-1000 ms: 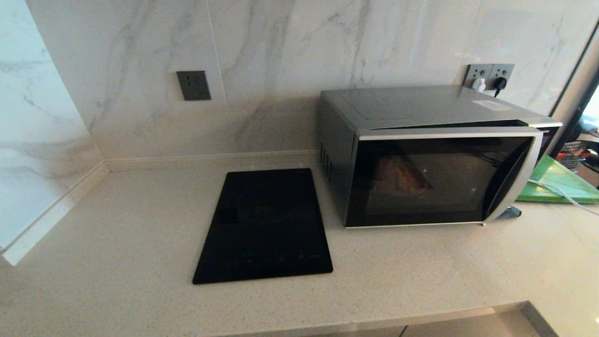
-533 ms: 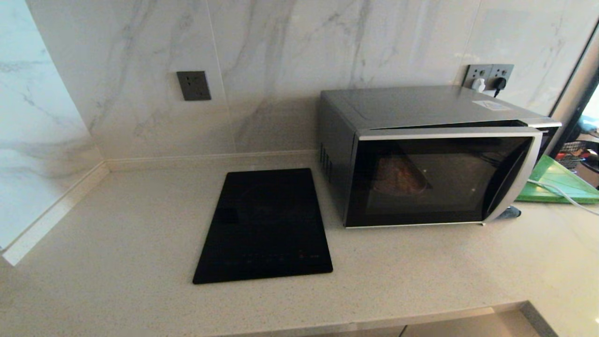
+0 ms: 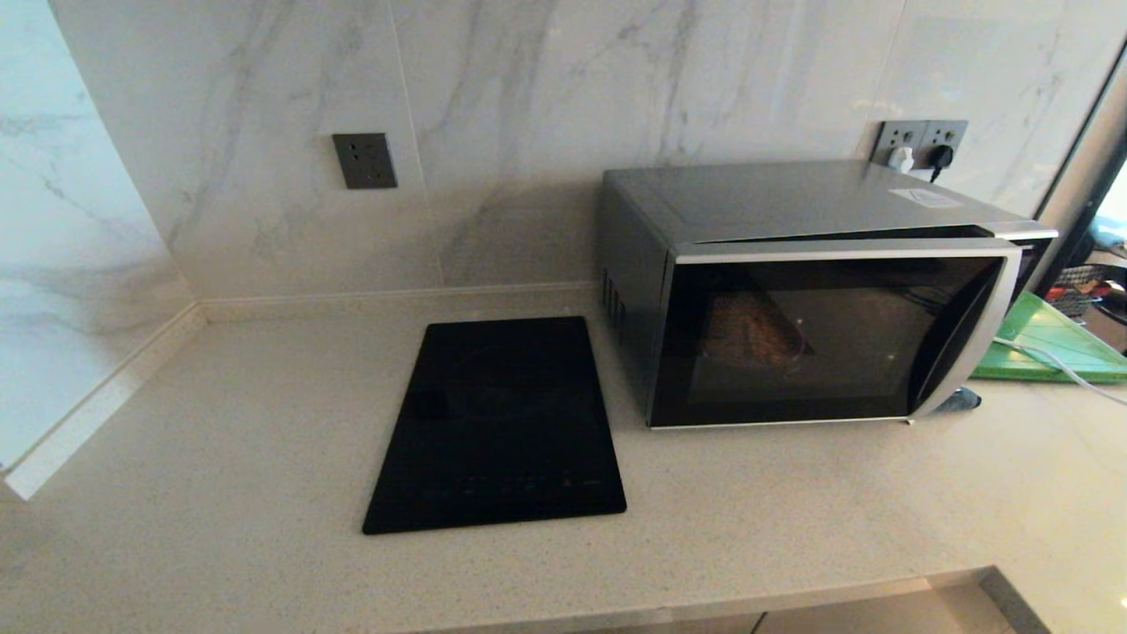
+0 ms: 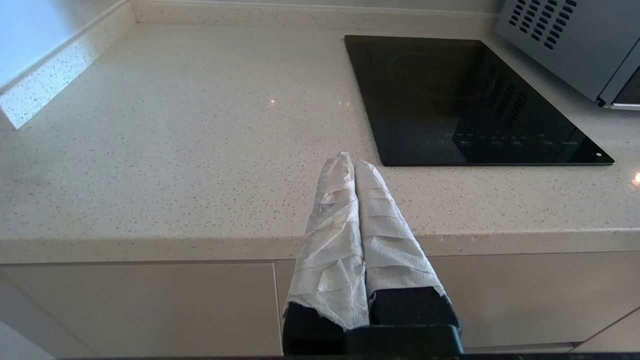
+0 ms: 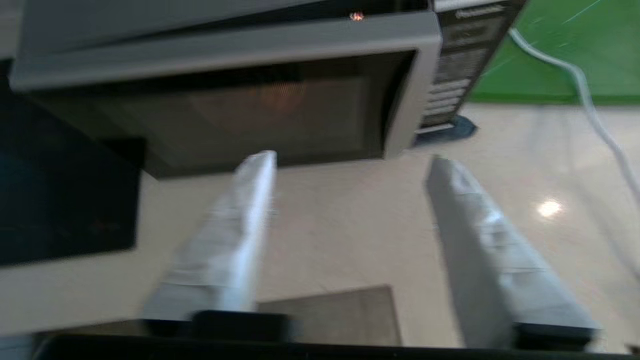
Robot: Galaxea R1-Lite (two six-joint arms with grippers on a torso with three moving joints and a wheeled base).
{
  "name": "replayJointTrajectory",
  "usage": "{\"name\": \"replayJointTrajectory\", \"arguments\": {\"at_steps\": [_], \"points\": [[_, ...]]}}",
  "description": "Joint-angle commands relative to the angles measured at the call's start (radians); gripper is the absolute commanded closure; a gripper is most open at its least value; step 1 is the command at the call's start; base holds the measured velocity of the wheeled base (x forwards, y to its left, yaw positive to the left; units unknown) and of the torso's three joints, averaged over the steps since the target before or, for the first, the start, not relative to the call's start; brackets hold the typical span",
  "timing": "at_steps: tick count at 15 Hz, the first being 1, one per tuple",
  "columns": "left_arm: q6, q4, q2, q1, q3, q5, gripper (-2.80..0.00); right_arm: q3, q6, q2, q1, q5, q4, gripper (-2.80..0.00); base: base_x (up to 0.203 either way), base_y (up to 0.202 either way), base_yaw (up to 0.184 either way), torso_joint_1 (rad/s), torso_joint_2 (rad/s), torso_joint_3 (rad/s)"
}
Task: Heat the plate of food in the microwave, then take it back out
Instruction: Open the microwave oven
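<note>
The silver-grey microwave [image 3: 792, 291] stands at the back right of the counter. Its black glass door is slightly ajar, the handle [image 3: 968, 335] side standing off the body. The plate of food [image 3: 753, 330] shows only as a dim brownish shape behind the glass. Neither arm appears in the head view. In the right wrist view my right gripper [image 5: 350, 160] is open and empty, above the counter in front of the microwave [image 5: 225, 100], near its button panel [image 5: 452, 75]. My left gripper [image 4: 350, 160] is shut and empty, parked at the counter's front edge.
A flat black cooktop [image 3: 497, 423] lies left of the microwave. A green cutting board [image 3: 1052, 339] with a white cable [image 3: 1048, 361] over it lies to the microwave's right. Wall sockets [image 3: 920, 141] sit behind it. Marble walls close off the back and left.
The brownish shape behind the door glass is about as bright now as in the earlier frames. Nothing in the head view has moved.
</note>
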Motion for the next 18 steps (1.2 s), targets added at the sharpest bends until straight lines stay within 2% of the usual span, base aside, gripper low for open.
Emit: {"name": "replayJointTrajectory", "arguments": {"at_steps": [1,5,7,9,12,15,18], "points": [[-0.001,-0.001,0.002,0.000,0.000,0.001,0.00,-0.069,0.020,0.120,-0.001,0.007,0.007,0.00,0.000,0.000,0.000,0.000,0.00,0.000],[-0.001,-0.001,0.002,0.000,0.000,0.001,0.00,-0.211,0.190,0.290,-0.001,0.005,-0.004,0.00,0.000,0.000,0.000,0.000,0.00,0.000],[-0.001,-0.001,0.002,0.000,0.000,0.001,0.00,-0.234,0.243,0.385,-0.002,-0.016,-0.085,0.00,0.000,0.000,0.000,0.000,0.00,0.000],[-0.001,-0.001,0.002,0.000,0.000,0.001,0.00,-0.241,0.257,0.453,-0.005,-0.047,-0.144,0.00,0.000,0.000,0.000,0.000,0.00,0.000],[-0.001,-0.001,0.001,0.000,0.000,0.001,0.00,-0.245,0.255,0.527,-0.007,-0.050,-0.182,0.00,0.000,0.000,0.000,0.000,0.00,0.000],[-0.001,-0.001,0.002,0.000,0.000,0.001,0.00,-0.250,0.249,0.579,-0.010,-0.054,-0.294,0.00,0.000,0.000,0.000,0.000,0.00,0.000],[-0.001,-0.001,0.001,0.000,0.000,0.001,0.00,-0.251,0.242,0.603,-0.010,-0.058,-0.309,0.00,0.000,0.000,0.000,0.000,0.00,0.000]]}}
